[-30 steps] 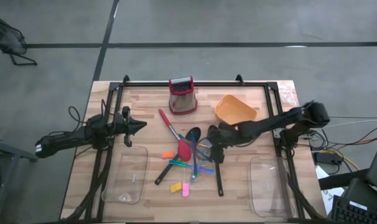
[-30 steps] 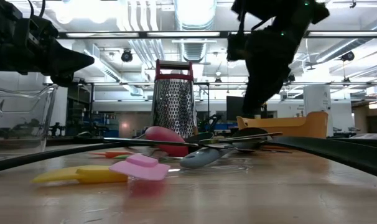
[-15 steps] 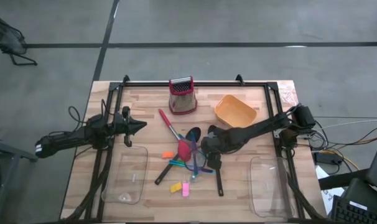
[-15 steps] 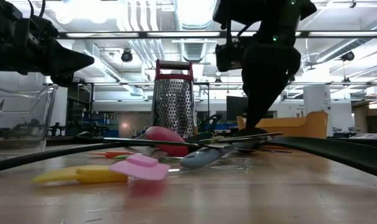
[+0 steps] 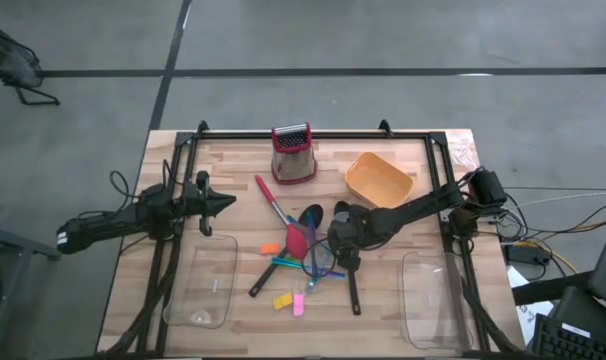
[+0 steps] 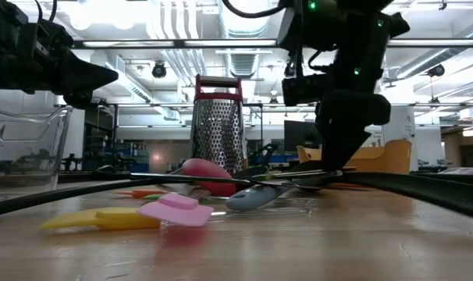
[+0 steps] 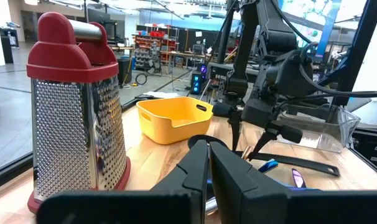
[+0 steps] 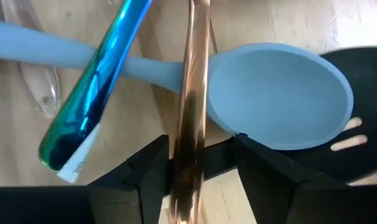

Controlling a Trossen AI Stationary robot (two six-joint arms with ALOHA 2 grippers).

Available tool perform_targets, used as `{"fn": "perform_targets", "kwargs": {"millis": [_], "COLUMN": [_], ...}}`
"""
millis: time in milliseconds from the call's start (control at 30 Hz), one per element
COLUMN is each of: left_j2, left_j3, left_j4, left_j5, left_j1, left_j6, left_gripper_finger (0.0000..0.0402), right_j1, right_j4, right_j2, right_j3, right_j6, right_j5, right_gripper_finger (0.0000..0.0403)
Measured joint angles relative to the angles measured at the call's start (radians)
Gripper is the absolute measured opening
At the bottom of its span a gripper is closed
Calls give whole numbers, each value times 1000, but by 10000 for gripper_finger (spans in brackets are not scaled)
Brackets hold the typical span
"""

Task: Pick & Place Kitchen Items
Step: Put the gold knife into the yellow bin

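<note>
The kitchen items lie in a pile mid-table: a red-headed spoon (image 5: 296,240), black spoons (image 5: 351,285), thin coloured sticks (image 5: 318,268), and orange (image 5: 270,248), yellow (image 5: 281,300) and pink (image 5: 299,303) pieces. My right gripper (image 5: 336,243) is open and low over the pile. In its wrist view its fingers (image 8: 145,171) stand on either side of a copper stick (image 8: 191,93), which lies over a grey-blue spoon (image 8: 275,93), beside a shiny blue-green stick (image 8: 95,106) and a black slotted spoon (image 8: 356,127). My left gripper (image 5: 221,205) is shut and empty at the table's left.
A red box grater (image 5: 293,155) stands at the far middle and an orange bowl (image 5: 378,178) to its right. Clear containers sit near the front left (image 5: 203,285) and front right (image 5: 433,300). A black frame (image 5: 313,134) runs along the table's edges.
My right gripper has come down onto the pile, its arm folding lower over the table. The items have stayed where they were.
</note>
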Motion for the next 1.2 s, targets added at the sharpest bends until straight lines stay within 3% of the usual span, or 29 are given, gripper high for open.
{"fn": "perform_targets", "kwargs": {"millis": [567, 1200], "left_j2": [0, 0], "left_j3": [0, 0], "left_j4": [0, 0], "left_j5": [0, 0], "left_j1": [0, 0], "left_j6": [0, 0], "left_gripper_finger": [23, 23], "right_j1": [2, 4], "right_j4": [24, -40], "right_j2": [-2, -76], "right_j3": [-10, -9], "right_j6": [-3, 17], "right_j5": [-3, 5], "right_gripper_finger": [57, 63]}}
